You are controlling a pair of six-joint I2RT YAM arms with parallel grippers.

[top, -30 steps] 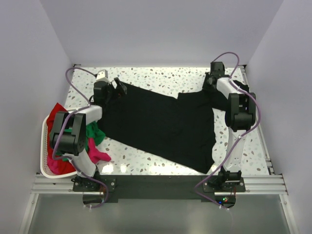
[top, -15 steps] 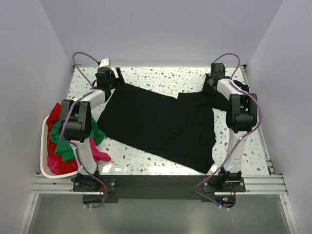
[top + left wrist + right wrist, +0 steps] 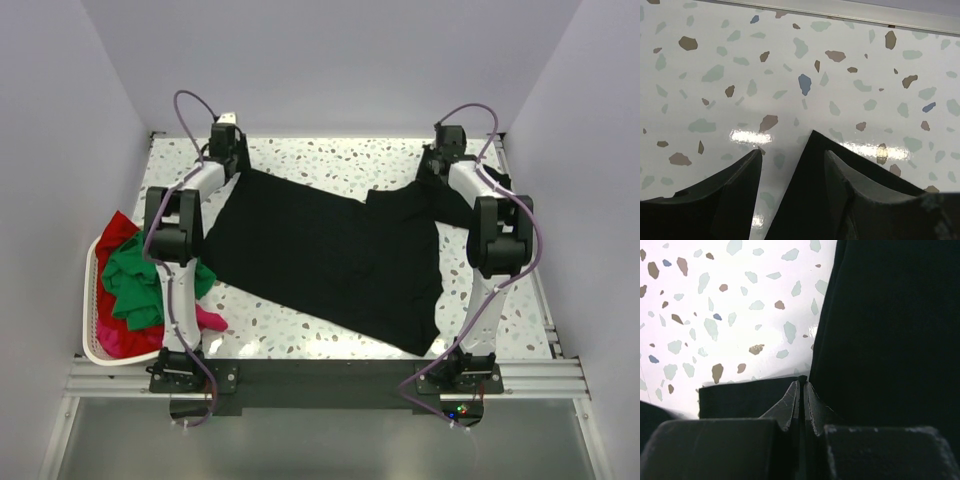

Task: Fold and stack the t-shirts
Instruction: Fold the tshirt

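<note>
At about 11 o'clock on the surface [image 3: 330, 160], the left end effector [image 3: 793, 151] stands partly open, its jaws either side of a pointed corner of the black t-shirt [image 3: 330, 255] and not gripping it. At 1 o'clock the right end effector [image 3: 801, 382] is pressed fully together, its tips apparently pinching the cloth edge where a sleeve meets the body.

The step looks like taking both far corners for a first fold. To do it well, the left should close only once the corner sits deep between its pads, catching cloth rather than scraping the surface. Both should then lift evenly and travel toward 6 o'clock together, so the fabric neither skews nor drags.

The shirt is matte black, spread flat but slanted, one corner reaching toward 5 o'clock. Green [image 3: 135, 285], red [image 3: 118, 228] and magenta [image 3: 205, 320] t-shirts lie heaped in the white basket [image 3: 90, 300] at 8 o'clock, the magenta one spilling onto the surface.
</note>
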